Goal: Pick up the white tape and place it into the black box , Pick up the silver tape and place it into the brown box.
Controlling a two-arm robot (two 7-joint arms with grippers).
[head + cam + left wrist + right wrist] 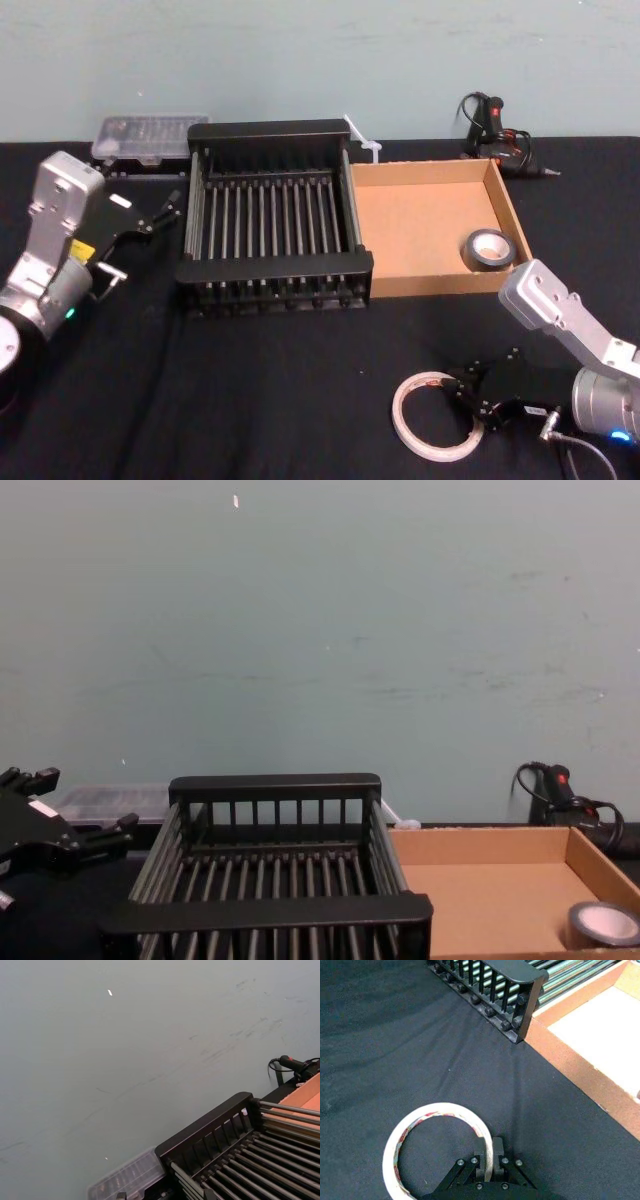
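The white tape (pixel 397 415) lies flat on the black cloth at the front right. My right gripper (pixel 462 392) is shut on its near wall; in the right wrist view one finger sits inside the white tape (pixel 440 1108) and the other outside, with the right gripper (pixel 489 1154) pinching the rim. The silver tape (pixel 471 256) lies in the brown box (pixel 420 215) at its front right corner, also seen low in the chest view (pixel 586 936). Left of it stands the black box (pixel 275 268), with nothing inside. My left gripper (pixel 165 212) hangs open and parked beside that crate's left wall.
A clear plastic case (pixel 150 135) lies behind the crate at the back left. A black glue gun with its cord (pixel 495 125) sits behind the cardboard tray. Bare black cloth stretches between the crate's front rim and the white roll.
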